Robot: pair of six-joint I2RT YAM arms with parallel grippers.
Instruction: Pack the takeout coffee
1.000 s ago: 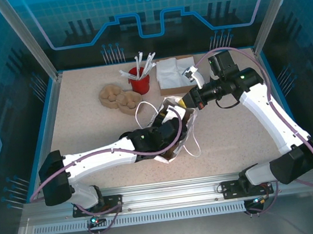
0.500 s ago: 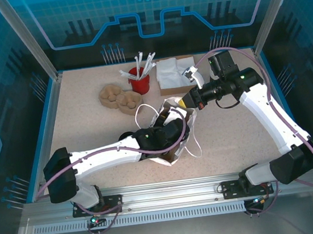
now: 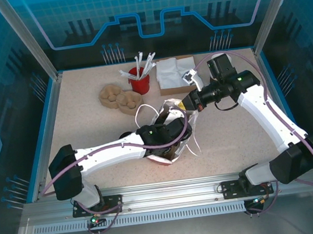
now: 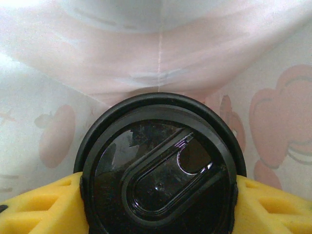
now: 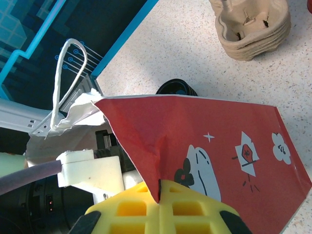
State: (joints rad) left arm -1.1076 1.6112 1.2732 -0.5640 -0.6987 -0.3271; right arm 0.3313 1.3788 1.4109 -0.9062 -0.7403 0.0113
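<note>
The takeout coffee's black lid (image 4: 160, 168) sits close in the left wrist view, deep inside the paper bag, whose white inner walls (image 4: 161, 58) show pink print through them. My left gripper (image 4: 160, 200) is shut on the cup, a yellow finger (image 4: 44, 207) pressing each side below the lid. From above, the left gripper (image 3: 173, 133) reaches into the tilted red-and-white bag (image 3: 162, 158). My right gripper (image 3: 185, 103) is shut on the bag's upper rim. In the right wrist view its yellow fingers (image 5: 141, 209) pinch the red paper (image 5: 219, 141).
A stack of brown pulp cup trays (image 3: 120, 97) lies behind the bag to the left. A red cup of white sticks (image 3: 139, 80) and a pile of white napkins (image 3: 174, 72) stand at the back. The bag's white handles (image 3: 142, 116) loop loosely outward.
My left arm has pushed further into the bag with the cup, and the bag has tipped and slid toward the near edge. The right gripper has kept hold of the rim.
</note>
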